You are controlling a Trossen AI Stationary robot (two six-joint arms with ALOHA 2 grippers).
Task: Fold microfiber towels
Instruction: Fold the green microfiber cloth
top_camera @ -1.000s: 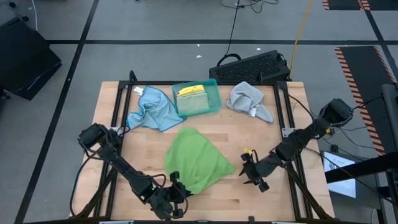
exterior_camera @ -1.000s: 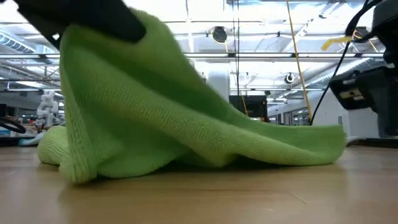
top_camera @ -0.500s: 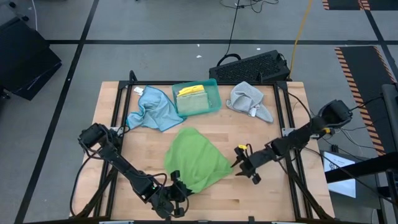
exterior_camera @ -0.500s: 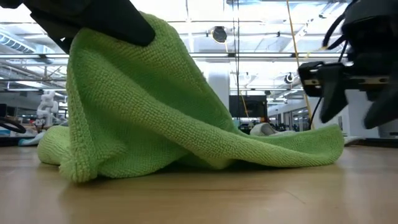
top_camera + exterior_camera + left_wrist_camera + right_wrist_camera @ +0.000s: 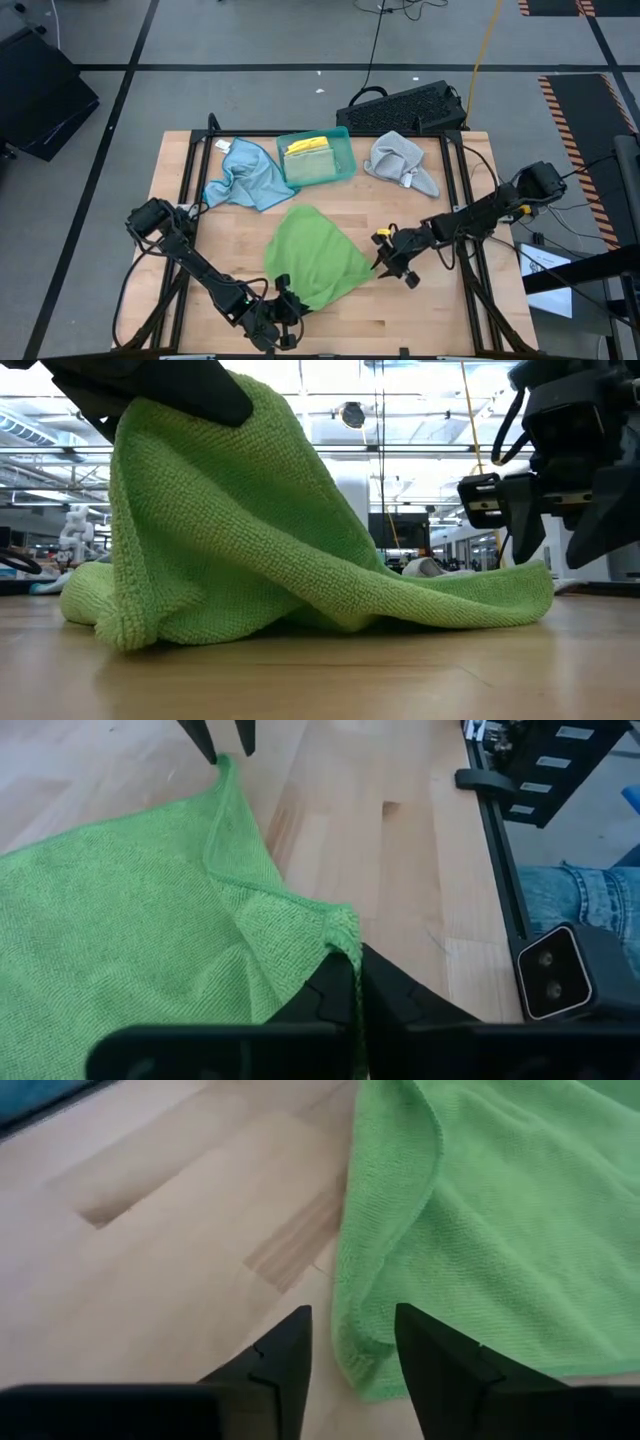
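Green towel (image 5: 315, 257) corner pinched by left pincer (image 5: 283, 300).

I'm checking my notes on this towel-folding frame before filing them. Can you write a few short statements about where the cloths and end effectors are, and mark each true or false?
1. The left end effector is shut on a corner of the large green microfiber towel, lifting it off the wooden table. True.
2. The right end effector already pinches the green towel. False: its fingers are apart, straddling the towel's edge.
3. The light blue microfiber cloth lies crumpled left of the teal plastic tray. True.
4. The grey microfiber cloth is inside the tray. False: it lies on the table to the tray's right.
5. Yellow folded cloth sits in the tray. True.
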